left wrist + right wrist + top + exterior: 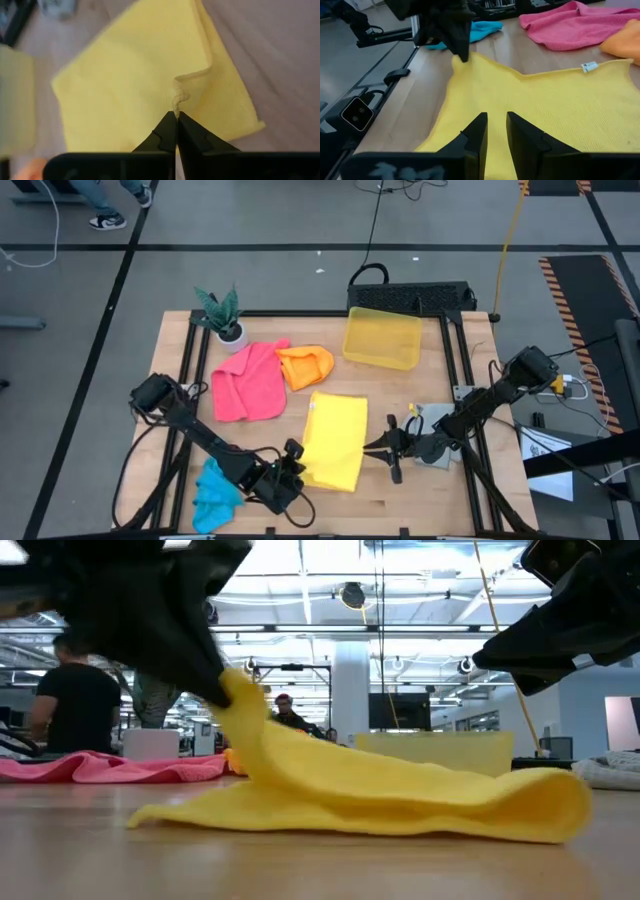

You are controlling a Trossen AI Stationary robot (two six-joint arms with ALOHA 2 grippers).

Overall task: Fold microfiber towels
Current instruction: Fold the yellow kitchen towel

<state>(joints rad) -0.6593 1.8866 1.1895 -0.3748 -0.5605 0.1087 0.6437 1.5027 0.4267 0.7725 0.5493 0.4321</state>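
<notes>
1. Spanning the whole scene, the wooden table (175, 360) carries every item; both arms reach in from its left and right sides.
2. Centre: the yellow towel (335, 442) lies mostly flat, already doubled, with its near-left corner lifted off the wood into a low ridge, as the low view shows.
3. Left of centre: the pink towel (247, 382) lies crumpled and unfolded, with the orange towel (306, 366) bunched just beside it.
4. Far side: the translucent yellow bin (382, 337) stands apart from the cloths.
5. Near-left edge: the blue towel (214, 492) sits heaped beside the left arm.
6. Right edge: the grey towel (432, 435) lies under the right arm.
7. Left gripper (176, 116): jaws pinched together on the raised corner of the yellow towel.
8. Right gripper (495, 125): fingers slightly parted, holding nothing, poised low over the yellow towel's right edge.
9. Judged risks: the pinch looks thin, taking only a puckered bit of hem, so the corner could slip free if drawn across quickly; with nothing pinning the cloth, the whole towel might drag instead of folding, or the lower layer could lift too and spoil the crease.
</notes>
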